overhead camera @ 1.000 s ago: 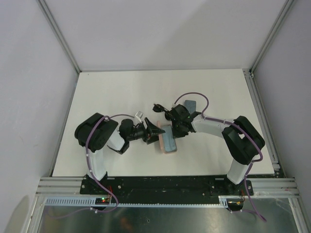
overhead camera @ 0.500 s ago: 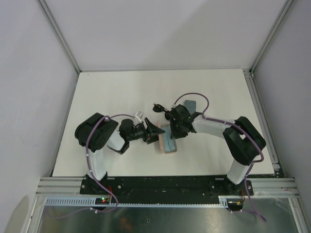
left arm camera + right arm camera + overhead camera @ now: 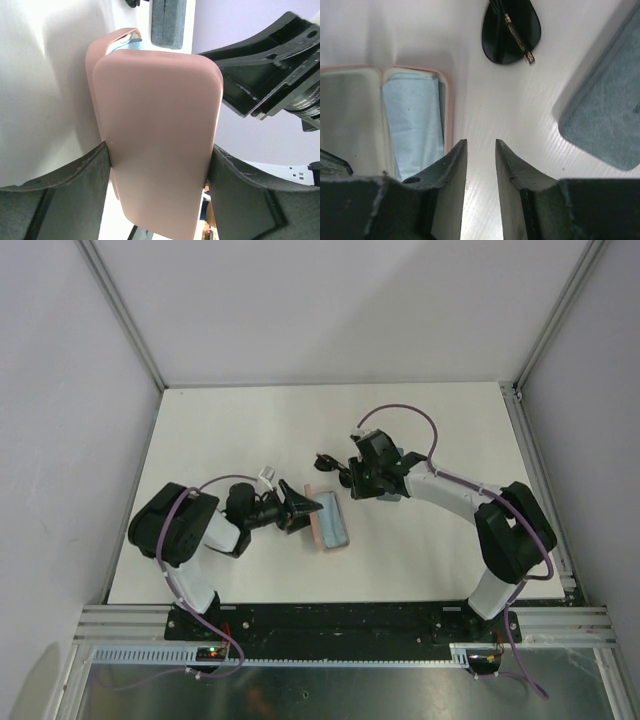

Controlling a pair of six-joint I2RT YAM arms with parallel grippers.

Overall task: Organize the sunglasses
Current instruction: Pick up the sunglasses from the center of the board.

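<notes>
Between the fingers [image 3: 60, 190] of your left gripper [image 3: 159, 150] sits the pink case [image 3: 155, 115], with one finger against each long side of its lid, so those jaws are clamped on the case. The case is hinged open. One light-blue cloth [image 3: 412, 120] lies flat inside the other half.

Your right gripper [image 3: 481, 146] hangs over bare tabletop [image 3: 230, 420] just beside the open case's rim. Its jaws are parted a little and grip nothing; only white surface shows through the gap.

By count, you have one pair of sunglasses [image 3: 512, 27], two cases and one cloth in sight. The sunglasses are the thin black wire-framed pair, folded. The right wrist view shows one dark lens and a slim arm with a small gold-coloured tip. They lie ahead of the right fingertips and a little to their right, apart from them and touched by neither gripper. From above, they sit near the middle of the tabletop, just past the far end of the pink case. The pink case itself lies between the middle and the near edge.

The second case, the blue-grey case [image 3: 605, 110], is closed. It rests to the right of the right gripper, near the sunglasses but not touching them.

Small print shows on the right gripper's black body in the left wrist view, but it is too small to read.
</notes>
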